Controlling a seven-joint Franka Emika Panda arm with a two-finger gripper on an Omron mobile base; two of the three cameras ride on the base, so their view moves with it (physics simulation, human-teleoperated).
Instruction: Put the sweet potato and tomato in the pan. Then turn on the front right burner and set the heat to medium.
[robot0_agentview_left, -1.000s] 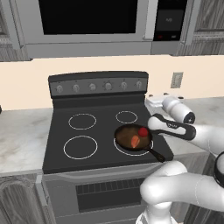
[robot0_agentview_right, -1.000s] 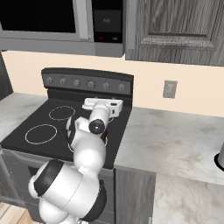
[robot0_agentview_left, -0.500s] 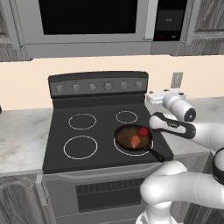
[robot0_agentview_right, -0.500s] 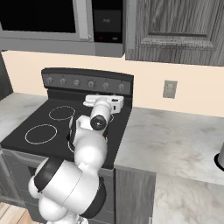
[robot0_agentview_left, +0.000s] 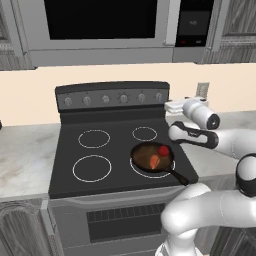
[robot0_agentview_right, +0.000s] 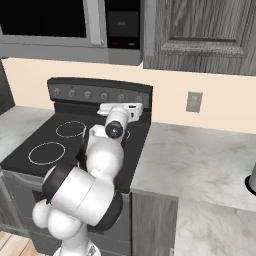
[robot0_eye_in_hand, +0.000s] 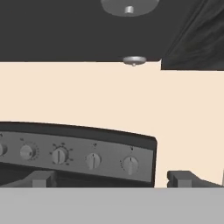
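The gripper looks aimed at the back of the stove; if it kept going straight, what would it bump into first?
Probably the stove's knob panel: the open gripper faces it, with the rightmost knob nearest its line. Depth is hard to judge.

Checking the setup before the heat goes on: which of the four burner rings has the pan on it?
The front right burner, nearest the arm's side. The pan covers most of its ring, holding the tomato and sweet potato; the other three rings lie bare.
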